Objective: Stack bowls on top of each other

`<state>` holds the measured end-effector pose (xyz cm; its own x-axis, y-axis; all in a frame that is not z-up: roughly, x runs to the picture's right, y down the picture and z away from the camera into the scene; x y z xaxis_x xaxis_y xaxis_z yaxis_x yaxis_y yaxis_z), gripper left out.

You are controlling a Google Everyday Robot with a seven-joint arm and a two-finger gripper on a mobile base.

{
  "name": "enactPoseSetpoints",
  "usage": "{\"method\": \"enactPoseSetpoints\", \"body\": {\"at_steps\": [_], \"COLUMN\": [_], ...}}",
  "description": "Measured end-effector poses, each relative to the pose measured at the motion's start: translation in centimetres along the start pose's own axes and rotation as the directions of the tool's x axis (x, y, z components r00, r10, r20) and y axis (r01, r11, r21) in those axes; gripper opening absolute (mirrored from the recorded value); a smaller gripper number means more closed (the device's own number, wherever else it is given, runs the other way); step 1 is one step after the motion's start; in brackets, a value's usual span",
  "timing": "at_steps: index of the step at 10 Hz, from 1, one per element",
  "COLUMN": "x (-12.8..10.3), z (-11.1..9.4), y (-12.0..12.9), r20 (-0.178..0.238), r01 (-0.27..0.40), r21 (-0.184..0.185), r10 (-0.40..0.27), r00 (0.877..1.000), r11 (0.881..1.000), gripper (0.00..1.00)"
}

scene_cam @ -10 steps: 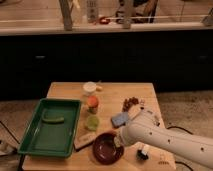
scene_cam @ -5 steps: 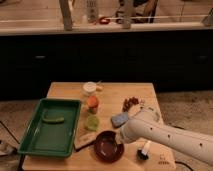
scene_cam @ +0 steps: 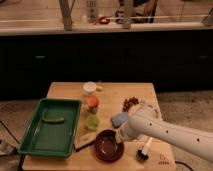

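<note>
A dark red glossy bowl [scene_cam: 107,146] with a reddish rim sits near the front edge of the wooden table [scene_cam: 112,95]. I cannot tell whether it is a single bowl or more than one nested. My gripper [scene_cam: 120,137] is at the end of the white arm [scene_cam: 165,134], which comes in from the right. It is at the bowl's right rim, and the arm hides most of it.
A green rectangular tray [scene_cam: 50,126] with a green item in it lies at the left. A white cup [scene_cam: 90,88], an orange cup [scene_cam: 93,104] and a green cup [scene_cam: 92,122] stand in a row behind the bowl. A blue sponge [scene_cam: 120,119], a brown-red cluster [scene_cam: 131,103] and a black-and-white tool [scene_cam: 145,150] lie to the right.
The arm's end has shifted slightly at the bowl's right rim. The bowl has shifted slightly toward the back, and the other items have not moved.
</note>
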<state>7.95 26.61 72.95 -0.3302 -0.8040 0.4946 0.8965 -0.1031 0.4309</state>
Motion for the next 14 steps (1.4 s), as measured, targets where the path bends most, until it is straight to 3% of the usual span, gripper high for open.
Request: {"method": "enactPoseSetpoints", "body": {"at_steps": [2,14], "x": [-0.05,0.20], "z": [0.34,-0.09], "y": [0.00,0.40], "r20": [0.031,0.038], "r01": [-0.001,0.009], "r21": [-0.004,-0.016], "r10": [0.001,-0.009], "r00": [1.000,0.999], "r11": [1.000,1.000], "gripper": [0.80,0.80]}}
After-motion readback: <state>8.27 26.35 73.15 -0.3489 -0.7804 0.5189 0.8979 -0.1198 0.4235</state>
